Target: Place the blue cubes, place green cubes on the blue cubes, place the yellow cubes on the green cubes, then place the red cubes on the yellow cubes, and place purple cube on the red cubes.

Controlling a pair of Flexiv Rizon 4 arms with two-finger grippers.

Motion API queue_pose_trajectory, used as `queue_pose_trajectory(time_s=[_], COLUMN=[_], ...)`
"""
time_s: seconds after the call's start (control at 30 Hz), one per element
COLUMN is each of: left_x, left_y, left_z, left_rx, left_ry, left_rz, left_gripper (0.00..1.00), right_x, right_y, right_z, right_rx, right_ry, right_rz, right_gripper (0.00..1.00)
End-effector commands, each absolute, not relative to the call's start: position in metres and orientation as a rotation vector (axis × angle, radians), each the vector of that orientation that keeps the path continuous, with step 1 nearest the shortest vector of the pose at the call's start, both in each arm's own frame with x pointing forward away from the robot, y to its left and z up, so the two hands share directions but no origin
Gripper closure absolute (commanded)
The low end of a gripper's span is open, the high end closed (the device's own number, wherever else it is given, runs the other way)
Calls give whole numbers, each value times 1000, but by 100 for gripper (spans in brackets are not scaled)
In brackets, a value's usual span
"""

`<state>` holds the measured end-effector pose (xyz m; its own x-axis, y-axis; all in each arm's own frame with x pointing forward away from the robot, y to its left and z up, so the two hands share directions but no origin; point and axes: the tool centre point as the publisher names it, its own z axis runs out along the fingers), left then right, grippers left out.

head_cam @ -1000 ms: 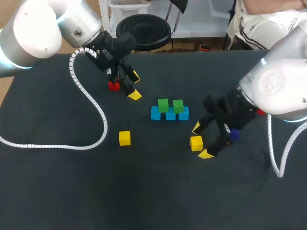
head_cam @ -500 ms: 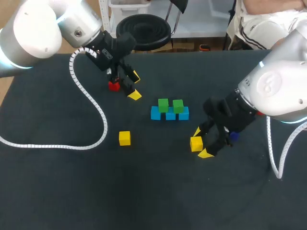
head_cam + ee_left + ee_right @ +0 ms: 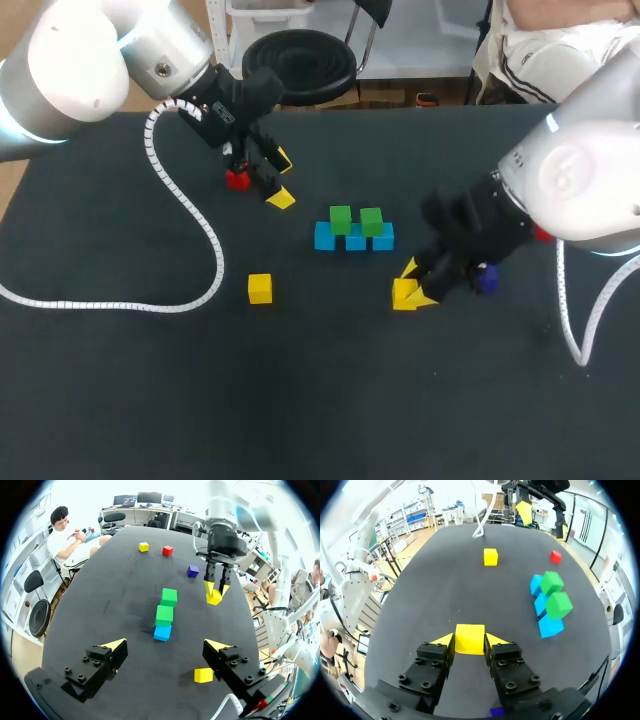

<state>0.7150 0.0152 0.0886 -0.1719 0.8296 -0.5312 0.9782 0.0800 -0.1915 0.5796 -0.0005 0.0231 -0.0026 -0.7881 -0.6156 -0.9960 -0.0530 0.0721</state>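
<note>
1. The matte black bench (image 3: pixel 120 400) carries small hard-edged cubes with smooth, plain-coloured faces. A white ribbed cable (image 3: pixel 190 220) from my left arm trails in a loop across its surface.
2. My right pincer (image 3: pixel 469 642) is clamped on a yellow cube (image 3: pixel 470 635). The right wrist view shows both yellow-tipped fingers pressing its opposite sides, the cube square between them. I cannot tell whether it touches the bench.
3. Three blue cubes (image 3: pixel 355 240) sit in a row with small gaps between them near the bench's middle. Two green cubes (image 3: pixel 340 219) rest on top of them, bridging the gaps. The stack lies near the right pincer, ahead of it and off to one side.
4. A purple cube (image 3: pixel 486 281) lies on the bench under my right arm, just behind the pincer.
5. My left pincer (image 3: pixel 282 178) hangs at the far side of the bench, its fingers spread wide and holding nothing. A red cube (image 3: pixel 237 179) sits just beside it, outside the fingers.
6. A second yellow cube (image 3: pixel 260 288) lies alone, well apart from both the stack and the right pincer.
7. In the left wrist view, a second red cube (image 3: pixel 167 550) and a third yellow cube (image 3: pixel 144 546) lie near each other beyond the right pincer.
</note>
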Motion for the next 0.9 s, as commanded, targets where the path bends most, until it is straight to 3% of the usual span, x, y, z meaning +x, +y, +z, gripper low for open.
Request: queue_pose_trajectory(time_s=[0.03,0.9], left_x=[715,715], left_y=[16,16], left_z=[89,89], left_rx=[1809,1809], left_ry=[2075,2075], left_rz=[-744,-744], left_gripper=[0,0], right_x=[578,607], right_y=[1,19], right_z=[41,91], right_rx=[-1895,-2020], right_ry=[1846,1748], right_rz=[697,584], right_gripper=[100,100])
